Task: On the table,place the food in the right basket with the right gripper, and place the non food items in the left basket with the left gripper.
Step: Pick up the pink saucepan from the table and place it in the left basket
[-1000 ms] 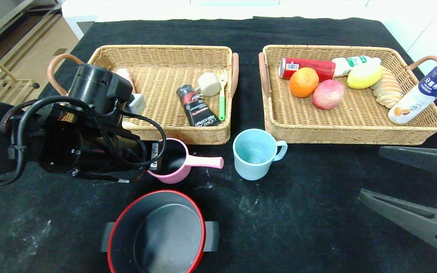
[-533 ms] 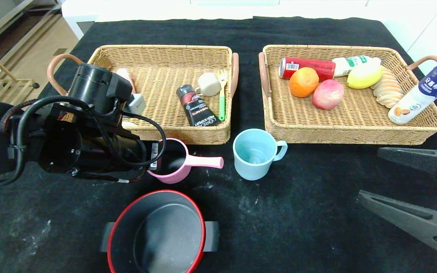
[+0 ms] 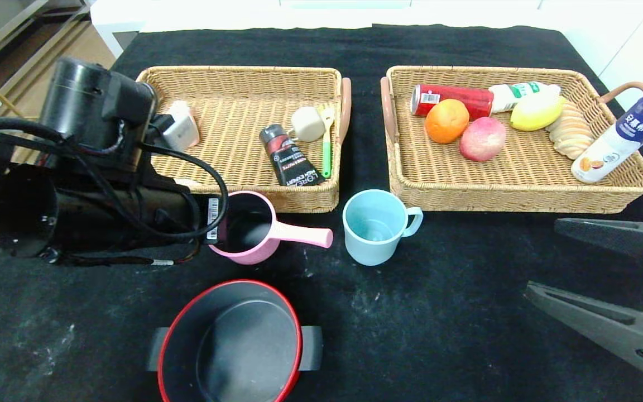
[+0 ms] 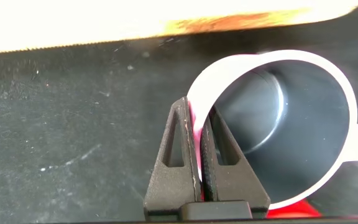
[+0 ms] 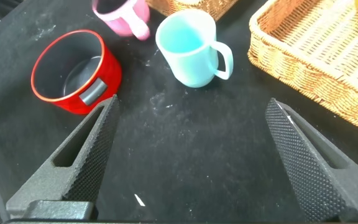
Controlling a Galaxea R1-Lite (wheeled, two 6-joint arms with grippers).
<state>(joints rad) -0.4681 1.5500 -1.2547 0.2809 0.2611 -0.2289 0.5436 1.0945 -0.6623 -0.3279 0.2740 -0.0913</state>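
My left gripper [image 4: 197, 134] is shut on the rim of a pink cup with a long handle [image 3: 254, 231], one finger inside and one outside the wall [image 4: 194, 112]. It holds the cup just above the black table, in front of the left basket [image 3: 243, 75]. My right gripper [image 5: 191, 162] is open and empty over bare table at the front right [image 3: 595, 279]. A light blue mug [image 3: 374, 226] stands in front of the gap between the baskets. A red pot [image 3: 235, 340] stands at the front. The right basket [image 3: 522, 184] holds fruit, bread, a can and bottles.
The left basket holds a black tube [image 3: 291, 156], a small cream cup [image 3: 306, 124], a green-handled brush [image 3: 327, 145] and a white object [image 3: 179, 128] at its left end. The table's left edge and the floor lie beyond my left arm.
My left arm has risen almost straight up with the pink cup in it; the cup has lifted slightly. The right arm has not moved.
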